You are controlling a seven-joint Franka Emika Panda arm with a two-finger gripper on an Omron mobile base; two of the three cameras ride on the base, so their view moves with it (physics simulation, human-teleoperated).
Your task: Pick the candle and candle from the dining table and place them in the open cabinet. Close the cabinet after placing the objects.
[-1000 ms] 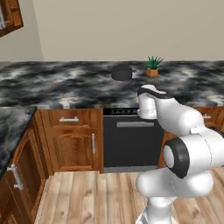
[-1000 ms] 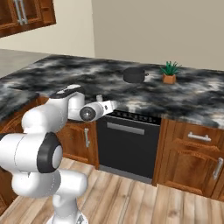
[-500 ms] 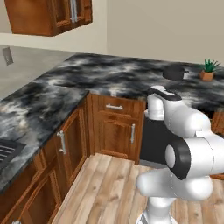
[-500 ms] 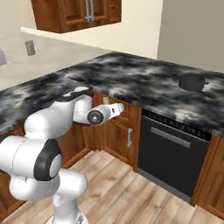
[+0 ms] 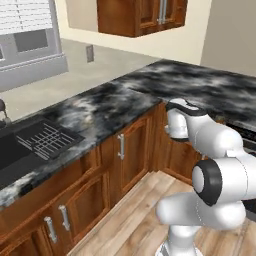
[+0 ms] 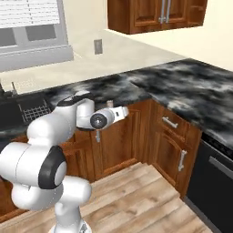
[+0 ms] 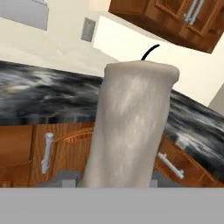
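candle carried in the grip past the corner counter

while the arm is folded in front of the base, the gripper [image 7: 111, 181] pinches the beige-grey candle [image 7: 131, 127] at its lower end, a finger tip at 8 o'clock and another at 4 o'clock of the wax. the candle rises toward 12 o'clock in the hand view, slightly tilted, its black wick [image 7: 150, 51] curling toward 1 o'clock. behind it lies the black marbled counter [image 7: 35, 98] over brown wooden doors with silver handles [image 7: 47, 152]. a reddish-brown wall cabinet [image 7: 175, 19] hangs at 1 o'clock, a wall outlet [image 7: 89, 29] at 11 o'clock. in the right base view the candle [image 6: 117, 113] juts from the hand toward 12 o'clock, the sink [image 6: 18, 111] at 9 o'clock.
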